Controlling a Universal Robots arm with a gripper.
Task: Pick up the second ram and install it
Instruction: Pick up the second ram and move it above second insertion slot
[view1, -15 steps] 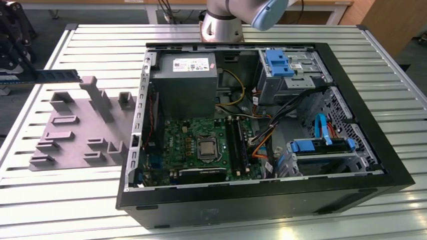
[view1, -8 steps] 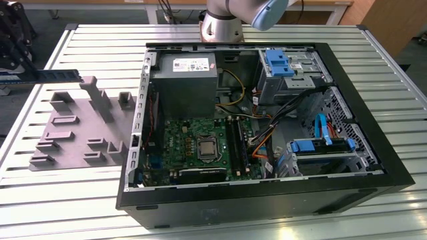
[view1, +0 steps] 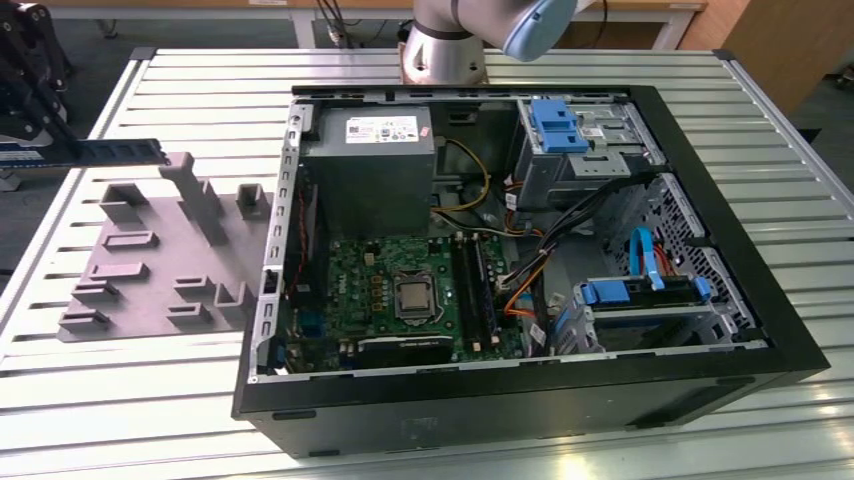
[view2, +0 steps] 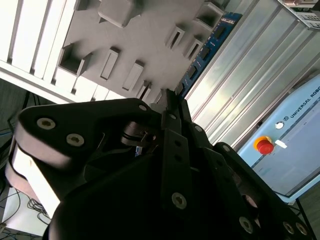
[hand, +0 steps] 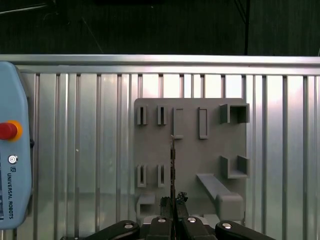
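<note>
Ribbed metal surface (view1: 200, 100) carries a grey fixture (view1: 147, 270) and an open computer case (view1: 534, 410). My jaws grip the second ram (view1: 120, 152) near its middle, above the fixture. I want it level, squeezed firmly, its long edge parallel to the motherboard slots (view1: 475, 285).

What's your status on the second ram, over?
Pincer shut on second ram. Ram held above grey fixture, outside the computer case. No obstruction seen.
</note>
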